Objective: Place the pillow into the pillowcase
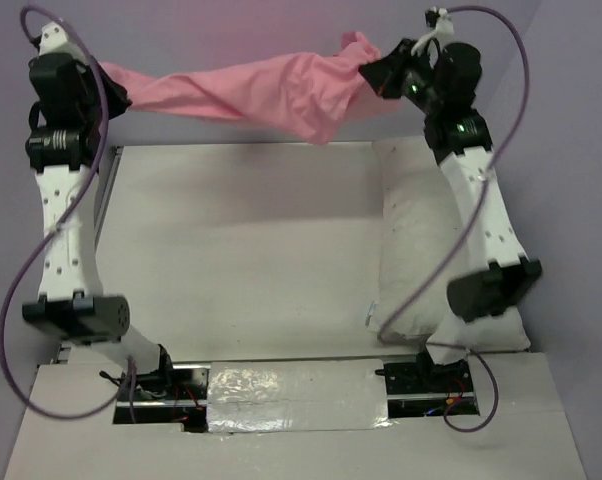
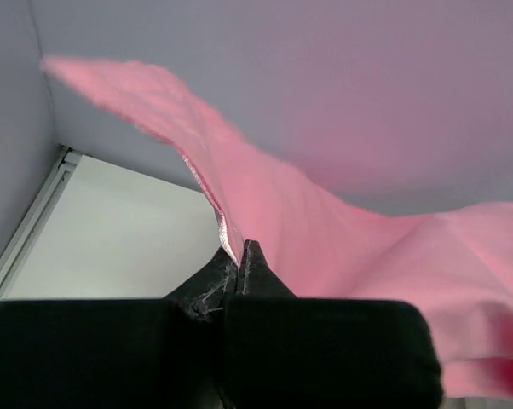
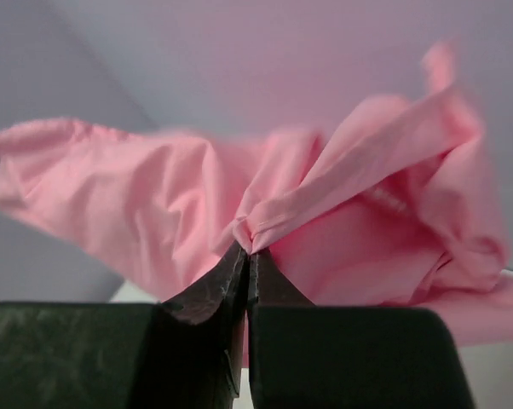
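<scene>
1. Both arms are up high, and the pillowcase [image 1: 271, 95] hangs stretched between them in the air, over the far edge of the bench [image 1: 241, 250].
2. The left gripper [image 2: 239, 258] is pinched tight on a hemmed edge of the pink cloth. The right gripper [image 3: 246, 253] is clamped on a bunched fold at the other end.
3. The pillow [image 1: 421, 240] lies flat along the bench's right side, beneath the right arm and well apart from the case.
4. My read: this is the spreading step. The cloth sags and twists mid-span, and no open mouth shows.
5. Next up, I'd say: find the opening, bring it down facing the pillow, and free both grippers so the case lies spread on the bench.
</scene>
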You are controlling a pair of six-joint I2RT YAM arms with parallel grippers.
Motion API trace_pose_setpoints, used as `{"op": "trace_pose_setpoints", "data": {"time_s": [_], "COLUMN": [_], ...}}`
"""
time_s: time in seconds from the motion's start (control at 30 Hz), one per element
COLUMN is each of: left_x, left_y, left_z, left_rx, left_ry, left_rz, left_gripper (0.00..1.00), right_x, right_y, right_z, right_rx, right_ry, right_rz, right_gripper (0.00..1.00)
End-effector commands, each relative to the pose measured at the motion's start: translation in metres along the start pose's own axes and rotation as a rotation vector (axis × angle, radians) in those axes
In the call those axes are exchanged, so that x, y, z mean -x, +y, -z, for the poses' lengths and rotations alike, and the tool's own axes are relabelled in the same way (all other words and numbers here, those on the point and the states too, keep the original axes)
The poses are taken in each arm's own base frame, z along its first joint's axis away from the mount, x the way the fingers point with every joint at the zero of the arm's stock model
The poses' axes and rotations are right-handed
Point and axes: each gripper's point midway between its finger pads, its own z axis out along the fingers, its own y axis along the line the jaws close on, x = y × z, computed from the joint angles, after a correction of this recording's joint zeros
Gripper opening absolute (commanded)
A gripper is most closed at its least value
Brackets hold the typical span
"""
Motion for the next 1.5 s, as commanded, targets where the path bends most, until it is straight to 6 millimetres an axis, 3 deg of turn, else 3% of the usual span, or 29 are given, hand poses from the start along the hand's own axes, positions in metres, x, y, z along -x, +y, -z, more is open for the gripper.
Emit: {"op": "trace_pose_setpoints", "data": {"time_s": [0.0,0.03,0.07,0.1,0.13,0.17,0.2,0.23,0.27,0.33,0.37,0.4,0.47,0.6,0.73,0.83,0.9,0.93,0.97,1.0,1.1,1.13,1.17,1.2,1.27,1.33,1.47], "left_x": [-0.018,-0.029,-0.061,-0.081,-0.1,-0.138,-0.156,-0.173,-0.206,-0.234,-0.259,-0.266,-0.275,-0.263,-0.249,-0.247,-0.26,-0.255,-0.262,-0.273,-0.306,-0.33,-0.34,-0.361,-0.382,-0.401,-0.427], "left_y": [0.028,0.039,0.058,0.065,0.072,0.083,0.089,0.093,0.098,0.1,0.111,0.119,0.137,0.146,0.133,0.114,0.093,0.08,0.063,0.038,-0.004,-0.014,-0.02,-0.025,-0.032,-0.026,-0.003], "left_z": [0.031,0.035,0.037,0.037,0.035,0.031,0.03,0.031,0.035,0.044,0.056,0.065,0.084,0.086,0.056,0.028,0.011,0.001,-0.004,-0.007,-0.031,-0.039,-0.045,-0.053,-0.057,-0.065,-0.07], "left_rx": [0.116,0.156,0.214,0.234,0.247,0.274,0.3,0.33,0.37,0.397,0.444,0.481,0.564,0.611,0.555,0.479,0.436,0.413,0.378,0.329,0.202,0.151,0.127,0.122,0.085,0.104,0.171], "left_ry": [-0.042,-0.036,0.007,0.042,0.077,0.151,0.199,0.254,0.386,0.484,0.542,0.551,0.53,0.481,0.482,0.473,0.493,0.48,0.499,0.527,0.609,0.671,0.686,0.708,0.751,0.775,0.819], "left_rz": [-0.007,0.008,0.034,0.054,0.075,0.117,0.142,0.172,0.223,0.253,0.252,0.248,0.228,0.211,0.22,0.199,0.122,0.094,0.047,-0.017,-0.083,-0.079,-0.076,-0.067,-0.061,-0.071,-0.11], "left_gripper": [0.0,0.0,0.0,0.0,0.07,0.19,0.42,0.54,0.61,0.72,0.78,0.99,0.99,0.99,0.99,0.99,0.99,0.99,0.99,0.99,0.99,0.99,0.99,0.99,0.99,0.99,0.99], "right_x": [-0.05,-0.101,-0.114,-0.118,-0.16,-0.172,-0.196,-0.205,-0.213,-0.234,-0.243,-0.245,-0.25,-0.252,-0.255,-0.278,-0.287,-0.295,-0.316,-0.321,-0.349,-0.355,-0.362,-0.374,-0.377,-0.395,-0.421], "right_y": [0.055,0.017,0.003,-0.003,-0.03,-0.038,-0.049,-0.053,-0.056,-0.063,-0.068,-0.071,-0.075,-0.075,-0.078,-0.074,-0.064,-0.062,-0.067,-0.059,-0.064,-0.067,-0.068,-0.069,-0.074,-0.075,-0.056], "right_z": [0.066,0.073,0.084,0.103,0.116,0.126,0.142,0.15,0.156,0.177,0.187,0.19,0.195,0.184,0.169,0.154,0.141,0.136,0.133,0.125,0.109,0.107,0.103,0.097,0.091,0.085,0.063], "right_rx": [0.165,0.049,-0.006,-0.051,-0.138,-0.173,-0.212,-0.238,-0.259,-0.324,-0.362,-0.384,-0.417,-0.391,-0.391,-0.393,-0.408,-0.416,-0.439,-0.433,-0.475,-0.495,-0.506,-0.513,-0.559,-0.558,-0.479], "right_ry": [0.112,0.203,0.221,0.211,0.289,0.309,0.358,0.388,0.419,0.535,0.587,0.603,0.63,0.634,0.665,0.743,0.77,0.791,0.852,0.862,0.919,0.928,0.94,0.965,0.965,0.995,1.036], "right_rz": [0.196,0.179,0.195,0.19,0.137,0.078,0.036,0.008,-0.008,-0.034,-0.037,-0.039,-0.041,-0.052,-0.054,0.03,0.093,0.109,0.115,0.127,0.11,0.114,0.115,0.125,0.155,0.186,0.164], "right_gripper": [0.06,0.14,0.34,0.41,0.5,0.71,0.79,0.91,0.93,0.96,0.96,0.96,0.97,0.97,0.97,0.97,0.97,0.97,0.97,0.97,0.96,0.96,0.95,0.95,0.95,0.95,0.94]}}
